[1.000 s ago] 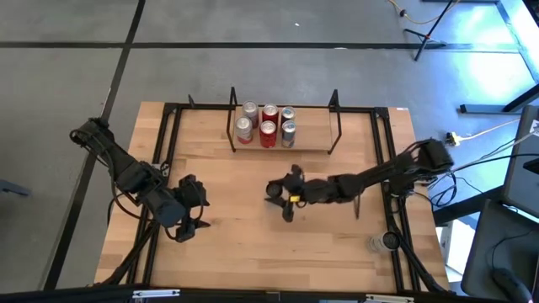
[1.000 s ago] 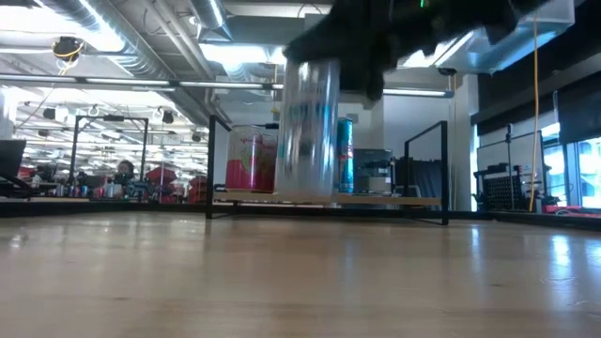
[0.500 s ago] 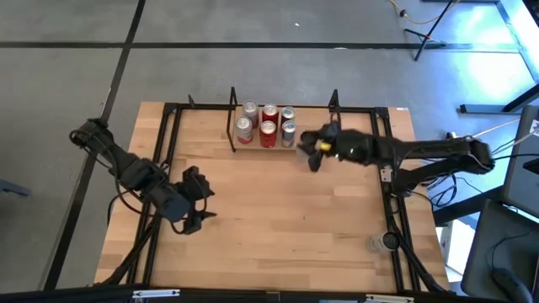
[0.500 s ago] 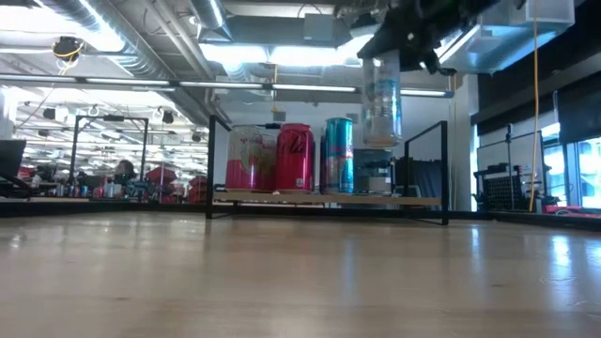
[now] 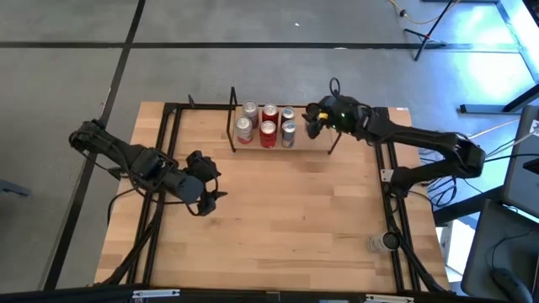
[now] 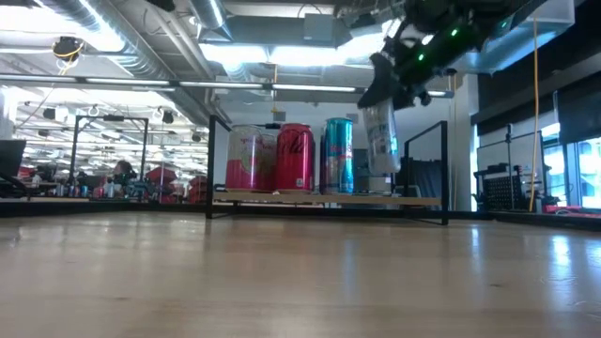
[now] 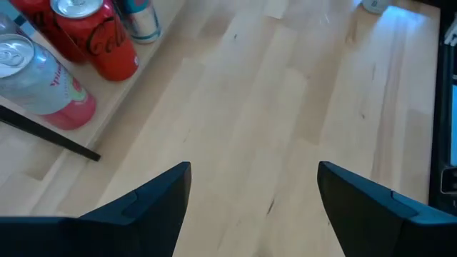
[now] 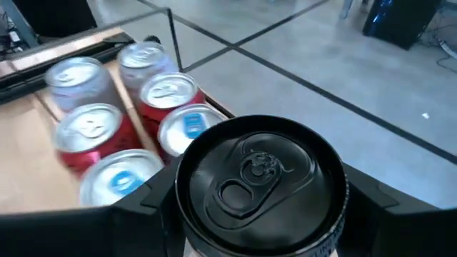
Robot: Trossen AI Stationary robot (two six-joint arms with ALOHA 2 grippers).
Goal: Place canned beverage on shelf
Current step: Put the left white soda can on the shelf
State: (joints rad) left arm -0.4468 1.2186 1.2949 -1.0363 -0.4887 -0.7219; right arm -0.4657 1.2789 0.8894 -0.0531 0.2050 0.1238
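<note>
I am holding a can (image 8: 260, 182) clamped between the right gripper (image 5: 313, 120) fingers, hanging above the shelf (image 5: 313, 147), beside six cans (image 5: 267, 126) already there. Lowering and releasing are left, I judge. Left gripper (image 7: 253, 207) is idling, fingers spread, empty.

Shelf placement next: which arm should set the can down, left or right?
Right. The right gripper already holds the black-topped can above the shelf, beside the six cans. The left gripper is open and empty over mid-table.
</note>
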